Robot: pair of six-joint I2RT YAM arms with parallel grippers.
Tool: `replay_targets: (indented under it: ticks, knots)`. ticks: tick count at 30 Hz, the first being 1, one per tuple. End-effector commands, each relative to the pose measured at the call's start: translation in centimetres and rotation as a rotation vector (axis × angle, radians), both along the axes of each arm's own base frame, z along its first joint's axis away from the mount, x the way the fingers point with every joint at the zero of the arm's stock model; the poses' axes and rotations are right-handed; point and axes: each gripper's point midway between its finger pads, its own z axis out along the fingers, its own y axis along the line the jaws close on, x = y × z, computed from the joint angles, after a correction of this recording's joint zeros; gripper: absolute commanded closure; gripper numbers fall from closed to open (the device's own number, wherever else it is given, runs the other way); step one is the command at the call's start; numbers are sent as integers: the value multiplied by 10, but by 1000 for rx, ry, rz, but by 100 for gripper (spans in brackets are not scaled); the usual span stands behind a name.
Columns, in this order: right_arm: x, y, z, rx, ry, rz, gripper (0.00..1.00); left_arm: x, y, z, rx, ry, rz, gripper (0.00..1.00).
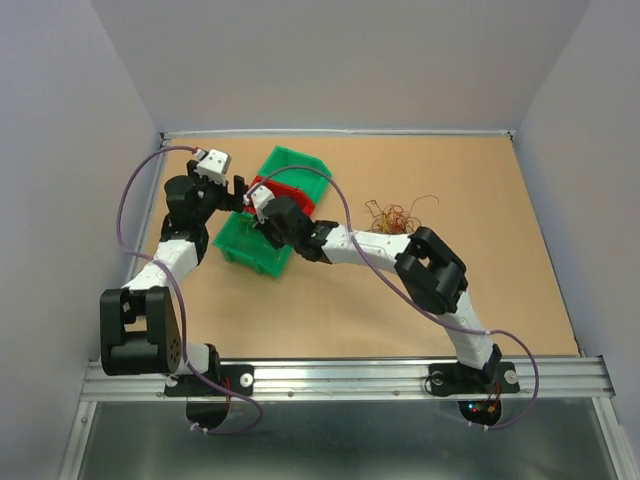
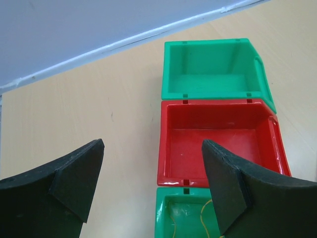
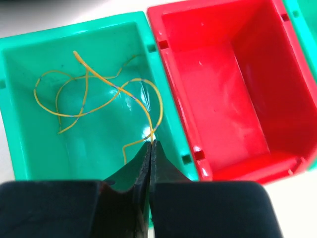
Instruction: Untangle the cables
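**Top external:** the cables (image 1: pixel 396 213) lie as a loose, curly clump on the table (image 1: pixel 480 290), well apart from the bins. The right gripper (image 1: pixel 256 214) hangs over the near green bin (image 1: pixel 245 250). The left gripper (image 1: pixel 238 188) is beside the red bin (image 1: pixel 292 194). Single strands are too small to judge here.

**Left wrist:** the left gripper (image 2: pixel 152 148) is released, jaws wide and nothing between them.

**Right wrist:** the right gripper (image 3: pixel 151 146) is clenched — apparently pinching the end of a yellow strand (image 3: pixel 150 121) that loops inside the near green bin. Only this view shows the grip.

**Handling, as judged:** the wires look light, springy and prone to snagging — take one strand near its end and draw it out slowly.
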Motion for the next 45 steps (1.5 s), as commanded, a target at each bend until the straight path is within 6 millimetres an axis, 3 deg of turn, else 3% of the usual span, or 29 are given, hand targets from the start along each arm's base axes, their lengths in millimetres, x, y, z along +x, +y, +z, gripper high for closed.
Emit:
replay_targets:
  ticks: [1,4,5,6,10,12,15,18,20,23,27,34,35,37,38,44,45]
  knots:
    - [-2,23,1,126,-135,116,99,18,28,44,-106,-79,61,9]
    - [-7,30,-26,93,-75,166,99,23,55,44,-155,-63,110,9]
    - [-13,29,-45,60,-28,178,99,24,58,43,-170,-55,115,9]
    - [-21,31,-66,47,21,217,99,25,59,44,-193,-50,110,9]
    - [-31,24,-113,-20,234,268,99,29,69,41,-214,-35,127,9]
    - [-38,18,-123,-51,297,283,99,28,68,41,-215,-35,119,9]
    - [-33,16,-100,-28,269,265,99,27,66,40,-216,-32,107,9]
    - [-25,22,-64,29,213,250,96,27,66,41,-211,-37,111,9]
    - [-23,26,-42,69,187,245,84,27,66,40,-213,-33,110,10]
    - [-14,30,-16,131,134,212,79,27,65,40,-213,-34,107,10]
    - [-8,30,1,164,97,182,63,27,65,41,-208,-37,101,10]
    - [-4,24,22,223,74,125,52,22,65,45,-188,-66,112,10]
    - [-5,23,36,246,59,124,49,20,65,47,-185,-74,114,10]
    - [-6,16,37,246,53,103,43,19,63,49,-180,-83,113,10]
    - [-6,13,49,265,37,95,43,17,62,51,-177,-88,114,10]
    - [-15,-5,56,273,19,82,36,13,55,54,-163,-106,104,10]
    - [-16,-8,67,291,5,81,35,12,54,56,-157,-112,99,10]
